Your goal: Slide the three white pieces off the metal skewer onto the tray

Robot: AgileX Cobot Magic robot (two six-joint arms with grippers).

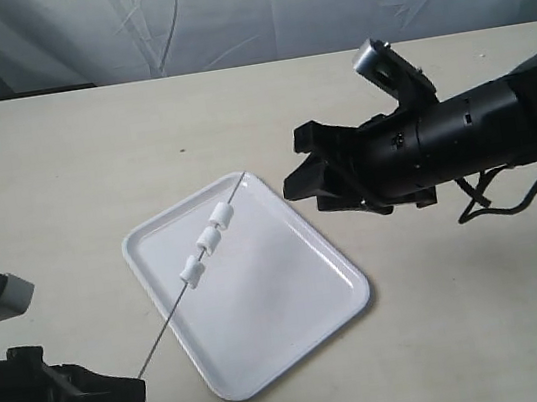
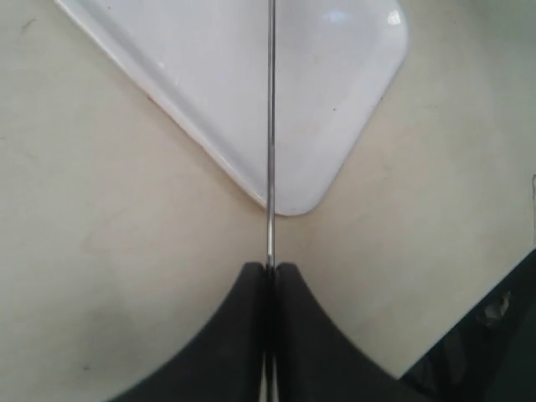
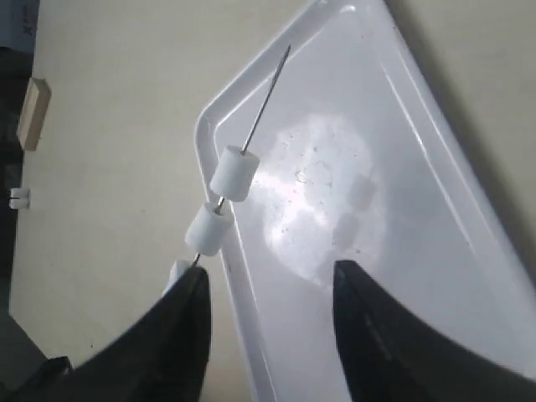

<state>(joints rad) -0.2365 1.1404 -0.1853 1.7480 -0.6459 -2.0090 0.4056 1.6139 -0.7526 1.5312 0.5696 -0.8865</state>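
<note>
The metal skewer [image 1: 170, 322] slants up from the lower left over the white tray [image 1: 285, 310], its tip near the tray's far corner. Three white pieces [image 1: 208, 240] sit threaded on its upper half, spaced slightly apart above the tray. My left gripper [image 1: 135, 391] is shut on the skewer's lower end; the left wrist view shows the skewer [image 2: 270, 126] running out from between the closed fingertips of the left gripper [image 2: 270, 268]. My right gripper [image 1: 295, 165] hangs open to the right of the skewer's tip, holding nothing. From the right wrist, the right gripper [image 3: 270, 272] looks down on the pieces [image 3: 233, 173] and the tray [image 3: 377, 209].
The tray lies diagonally on a plain beige table [image 1: 90, 157]. A grey cloth backdrop [image 1: 240, 8] runs behind the table's far edge. My right arm's black body [image 1: 461, 137] stretches in from the right side.
</note>
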